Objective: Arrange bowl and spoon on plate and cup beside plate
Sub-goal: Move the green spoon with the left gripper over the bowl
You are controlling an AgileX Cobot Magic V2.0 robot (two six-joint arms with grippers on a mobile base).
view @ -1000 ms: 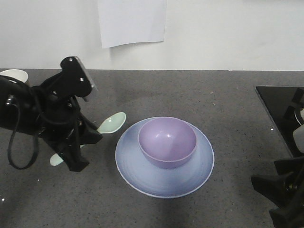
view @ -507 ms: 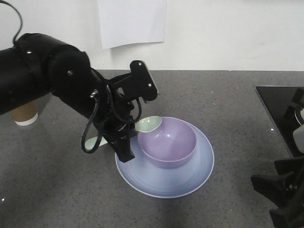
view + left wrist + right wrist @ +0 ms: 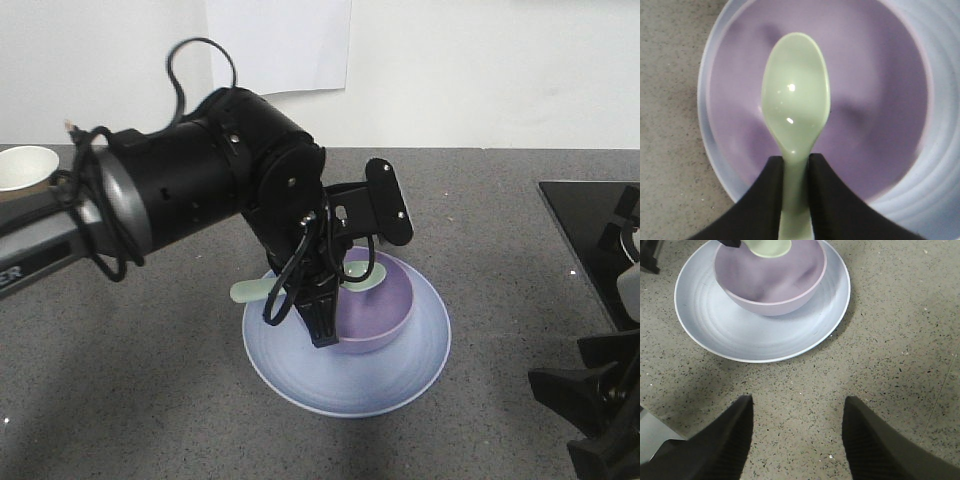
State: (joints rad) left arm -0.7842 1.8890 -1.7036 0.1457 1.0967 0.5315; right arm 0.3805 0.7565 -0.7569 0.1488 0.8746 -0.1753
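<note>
My left gripper (image 3: 318, 312) is shut on the handle of the pale green spoon (image 3: 365, 275) and holds it level above the lavender bowl (image 3: 385, 310). In the left wrist view the spoon (image 3: 795, 97) runs out from between the black fingers (image 3: 765, 200), its scoop hanging over the bowl's inside (image 3: 880, 100). The bowl sits on the pale blue plate (image 3: 350, 385). Only the white rim of the cup (image 3: 22, 165) shows, at the far left behind the arm. My right gripper (image 3: 797, 405) is open over bare counter, short of the plate (image 3: 765, 342).
The left arm (image 3: 190, 190) reaches across the left half of the speckled grey counter. A black panel (image 3: 590, 215) lies at the right edge. A white wall with a sheet of paper (image 3: 278, 45) stands behind.
The left arm has swung right and come down, carrying the spoon from the counter left of the plate to above the bowl. The right arm has not moved.
</note>
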